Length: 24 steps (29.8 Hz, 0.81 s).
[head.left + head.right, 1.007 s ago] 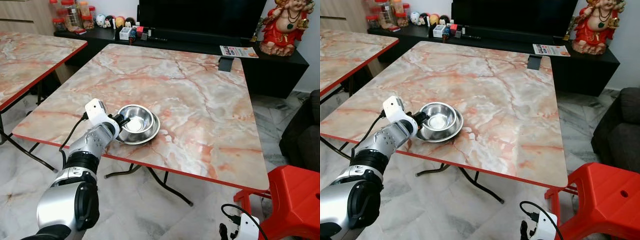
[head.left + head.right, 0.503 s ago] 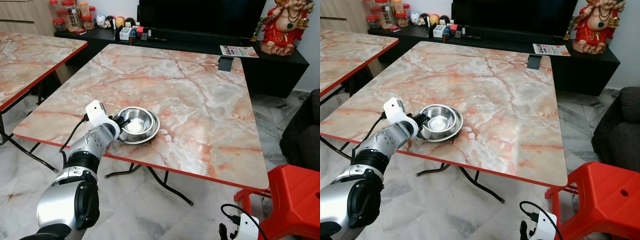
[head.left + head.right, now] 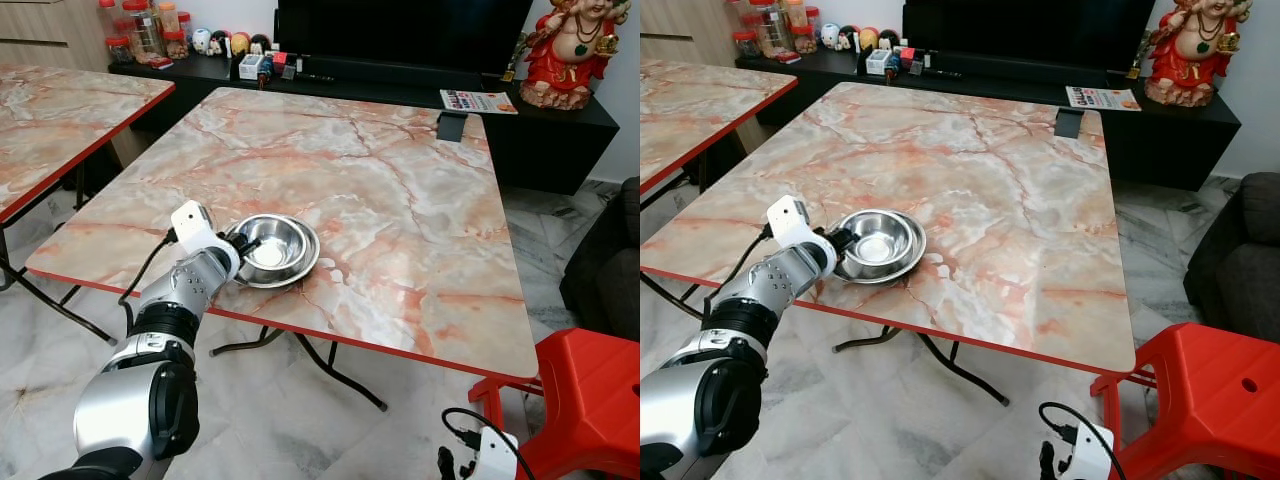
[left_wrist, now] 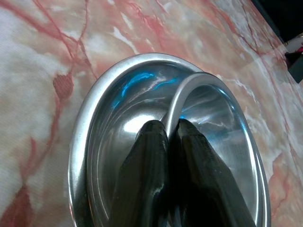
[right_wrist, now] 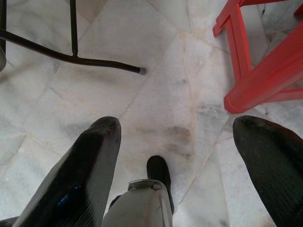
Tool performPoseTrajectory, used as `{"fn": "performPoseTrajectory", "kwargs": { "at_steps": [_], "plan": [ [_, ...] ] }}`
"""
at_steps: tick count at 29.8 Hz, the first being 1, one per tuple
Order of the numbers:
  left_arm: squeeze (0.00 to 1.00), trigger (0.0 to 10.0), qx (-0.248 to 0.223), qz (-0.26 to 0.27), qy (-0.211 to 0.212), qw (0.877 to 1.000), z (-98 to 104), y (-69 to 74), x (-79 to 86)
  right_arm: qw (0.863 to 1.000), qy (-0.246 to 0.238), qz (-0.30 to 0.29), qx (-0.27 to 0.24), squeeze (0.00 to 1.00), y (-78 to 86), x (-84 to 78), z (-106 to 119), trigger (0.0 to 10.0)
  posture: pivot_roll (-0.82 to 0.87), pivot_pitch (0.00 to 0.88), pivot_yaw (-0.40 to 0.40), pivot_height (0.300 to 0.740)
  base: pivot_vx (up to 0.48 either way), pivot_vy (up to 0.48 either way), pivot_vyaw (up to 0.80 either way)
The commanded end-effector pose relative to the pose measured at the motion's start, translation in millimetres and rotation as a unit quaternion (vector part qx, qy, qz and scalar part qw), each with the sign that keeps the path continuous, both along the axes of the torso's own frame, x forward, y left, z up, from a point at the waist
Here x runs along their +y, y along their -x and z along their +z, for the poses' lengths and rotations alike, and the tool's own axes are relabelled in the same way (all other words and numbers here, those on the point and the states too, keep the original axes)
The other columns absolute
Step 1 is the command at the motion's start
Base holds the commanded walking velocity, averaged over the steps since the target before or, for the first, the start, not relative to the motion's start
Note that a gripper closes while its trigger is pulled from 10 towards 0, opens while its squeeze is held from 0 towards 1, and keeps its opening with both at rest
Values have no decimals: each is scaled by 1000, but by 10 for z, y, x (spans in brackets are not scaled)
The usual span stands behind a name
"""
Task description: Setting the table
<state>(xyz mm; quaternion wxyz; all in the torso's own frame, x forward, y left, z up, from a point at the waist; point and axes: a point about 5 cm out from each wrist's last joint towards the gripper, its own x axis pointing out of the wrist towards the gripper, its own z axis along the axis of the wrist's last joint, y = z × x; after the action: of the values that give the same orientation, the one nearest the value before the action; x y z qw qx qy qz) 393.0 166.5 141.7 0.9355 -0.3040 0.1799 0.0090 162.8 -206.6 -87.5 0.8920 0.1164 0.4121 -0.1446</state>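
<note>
Two steel bowls are near the front left edge of the marble table. The smaller inner bowl is held just above the wider outer bowl. My left gripper reaches in from the left and is shut on the near rim of the inner bowl. One of its fingers lies between the two bowls, above the outer bowl; the other is inside the inner one. My right gripper hangs low over the floor, open and holding nothing.
A red plastic stool stands at the front right, beside a dark sofa. A second marble table is on the left. Behind are a black console with jars and a red statue. A small black object sits at the table's far edge.
</note>
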Motion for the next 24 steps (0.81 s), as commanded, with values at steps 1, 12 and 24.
{"fn": "performPoseTrajectory", "kwargs": {
  "at_steps": [1, 12, 24],
  "plan": [
    [569, 10000, -6, -1, -5, 1000, 93, -41, -23, 1000, 0, -6, -1, 0, 7, -20, 1, 10000, -31, 0, -19, 740, 0, 0, 0],
    [0, 10000, -7, 3, -14, 1000, 102, -46, -8, 1000, 1, -7, 0, 0, 12, -23, 0, 10000, -30, 0, -21, 740, 0, 0, 0],
    [0, 10000, -25, 14, -56, 998, 166, -52, 99, 1000, 0, -6, 0, 0, 7, -18, 1, 10000, -26, 0, -22, 740, 0, 0, 0]
  ]
}}
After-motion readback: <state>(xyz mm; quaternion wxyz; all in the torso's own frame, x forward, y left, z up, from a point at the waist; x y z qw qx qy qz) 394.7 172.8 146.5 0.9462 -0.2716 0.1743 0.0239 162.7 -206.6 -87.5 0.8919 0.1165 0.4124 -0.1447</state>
